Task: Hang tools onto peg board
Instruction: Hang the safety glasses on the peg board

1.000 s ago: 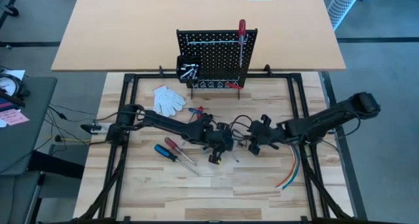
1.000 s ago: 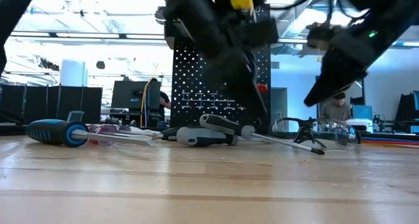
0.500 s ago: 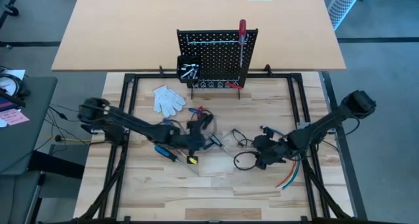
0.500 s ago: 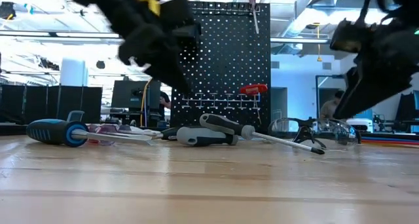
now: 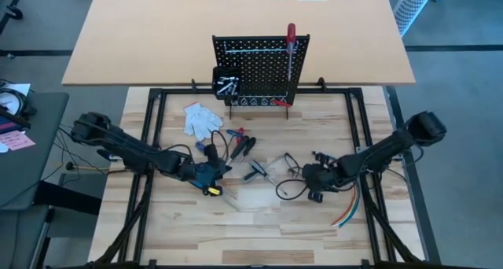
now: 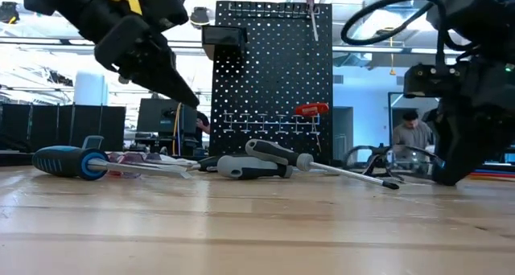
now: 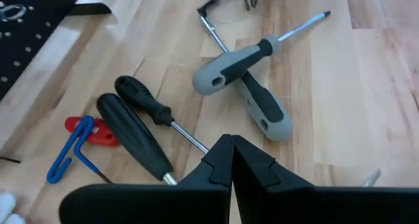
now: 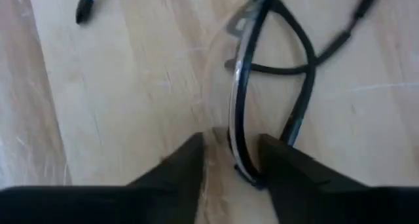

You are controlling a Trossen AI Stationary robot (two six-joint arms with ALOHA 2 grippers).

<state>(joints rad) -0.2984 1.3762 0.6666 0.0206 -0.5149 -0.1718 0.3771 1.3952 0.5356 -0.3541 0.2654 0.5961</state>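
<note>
The black peg board [image 5: 259,64] stands at the table's far side with a red-handled screwdriver [image 5: 291,49] hanging on it and a small bin [image 5: 226,83] at its left. Two grey-handled screwdrivers [image 7: 242,60] lie crossed on the table, with two black-handled ones [image 7: 134,129] beside them. A blue-handled one [image 6: 68,161] lies further left. My left gripper [image 7: 230,160] is shut and empty above the table, left of these tools [image 5: 206,175]. My right gripper [image 8: 236,162] is open, low at the table, its fingers on either side of the frame of clear safety glasses [image 8: 239,112]. My right gripper has the glasses' dark frame [image 8: 241,152] between its open fingers, which come slanting down from the table's right. The glasses lie on the table. I cannot tell whether either finger touches the frame.
White gloves [image 5: 203,119] lie left of the board's foot. A small red and blue tool [image 7: 82,132] lies by the black-handled screwdrivers. A bundle of coloured wires [image 5: 347,212] lies at the near right. A person shows in the room behind [image 6: 412,134].
My left gripper has gone from the table's middle toward its left edge, away from my right gripper, staying above the table. My right gripper has drawn back a little toward the right and near edge and has come down to the table at the glasses.
</note>
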